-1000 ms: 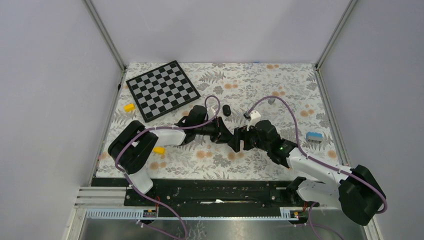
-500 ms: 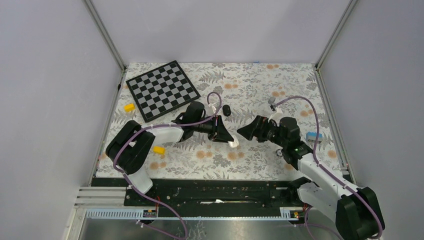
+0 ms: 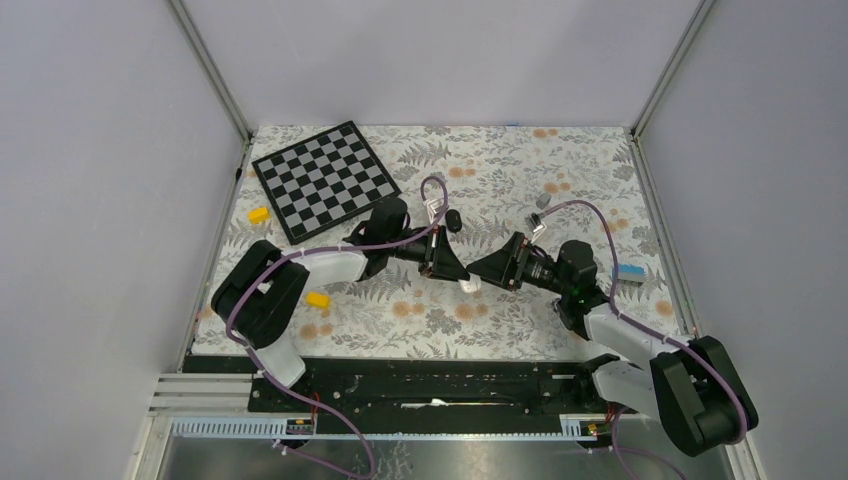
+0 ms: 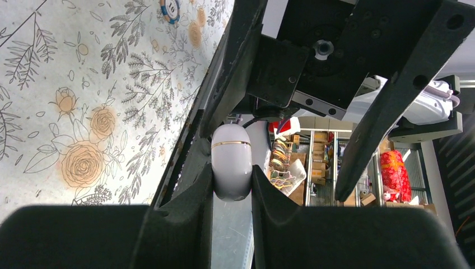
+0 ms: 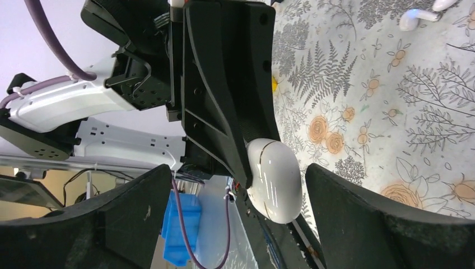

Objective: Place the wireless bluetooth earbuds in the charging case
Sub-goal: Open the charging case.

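From wrist views, not overhead — lid seam (image 4: 231, 144); charging case (image 4: 231, 165) pinched in left gripper (image 4: 231, 175), long axis toward wide-spread right gripper (image 5: 238, 168).

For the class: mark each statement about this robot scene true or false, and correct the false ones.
1. The left hand grips the white charging case. True.
2. The case lid is open. False: it is closed, with only a thin seam showing.
3. The right hand is clamped on the case. False: its fingers are spread wide on either side of the case, clear of it.
4. The chessboard lies at the far left of the table. True.
5. A yellow block sits on the chessboard. False: the yellow block lies beside the board, off its left corner.
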Motion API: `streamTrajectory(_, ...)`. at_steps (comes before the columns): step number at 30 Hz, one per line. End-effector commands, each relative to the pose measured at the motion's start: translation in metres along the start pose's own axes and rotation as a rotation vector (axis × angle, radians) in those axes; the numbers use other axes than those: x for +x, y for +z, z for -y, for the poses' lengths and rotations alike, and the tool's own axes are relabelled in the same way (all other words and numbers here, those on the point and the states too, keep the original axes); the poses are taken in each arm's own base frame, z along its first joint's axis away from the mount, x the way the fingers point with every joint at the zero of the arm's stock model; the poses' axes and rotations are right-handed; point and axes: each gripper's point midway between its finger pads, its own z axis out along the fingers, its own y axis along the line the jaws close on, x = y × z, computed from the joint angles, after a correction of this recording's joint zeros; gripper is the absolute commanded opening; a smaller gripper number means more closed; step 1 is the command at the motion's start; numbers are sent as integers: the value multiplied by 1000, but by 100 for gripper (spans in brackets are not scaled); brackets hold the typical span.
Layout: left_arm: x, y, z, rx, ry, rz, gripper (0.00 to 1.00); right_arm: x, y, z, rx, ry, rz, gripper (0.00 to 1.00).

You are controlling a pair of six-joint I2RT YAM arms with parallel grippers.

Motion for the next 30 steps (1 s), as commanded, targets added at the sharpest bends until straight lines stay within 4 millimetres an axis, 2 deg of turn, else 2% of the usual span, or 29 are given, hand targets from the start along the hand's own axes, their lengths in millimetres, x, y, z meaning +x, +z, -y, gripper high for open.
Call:
streamTrajectory(1,-12,-6,35,91,133,23,0,3,-1,-23,-119,-15,-42,96)
streamTrajectory(7,-12,-7,33,84,132,28,0,7,-6,-47,-239,6,-93,95)
streamTrajectory(13,-12,-11,22,30,130,34,0,11,-12,-56,-260,13,-102,92)
streamTrajectory(18,-11,-15,17,1,130,35,0,11,-13,-44,-163,-26,-83,91)
streamTrajectory(30,-9,-16,11,-29,134,22,0,6,-15,-38,-86,-78,-46,91)
